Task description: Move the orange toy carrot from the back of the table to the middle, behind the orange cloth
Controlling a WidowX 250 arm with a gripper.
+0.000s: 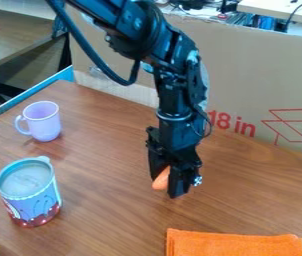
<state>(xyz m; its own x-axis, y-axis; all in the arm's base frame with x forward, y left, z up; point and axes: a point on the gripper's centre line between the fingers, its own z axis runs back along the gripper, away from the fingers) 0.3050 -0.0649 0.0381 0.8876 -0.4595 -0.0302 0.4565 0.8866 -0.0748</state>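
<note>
So the black two-finger end effector (165, 184) has its fingers closed around a small smooth orange object (160, 180), right over the middle of the brown wood-grain desk (107, 170). Folded orange cloth (237, 244) is nearer the camera. Off to the left there's a blue patterned cylindrical mug (31, 200), with a pale lilac plastic cup (43, 121) behind it.

Gripper (168, 186) holding orange object (161, 180) above table (107, 200).

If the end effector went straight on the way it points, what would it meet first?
Likely the wooden tabletop; the orange object in the end effector might touch down first. Clearance is hard to judge.
</note>
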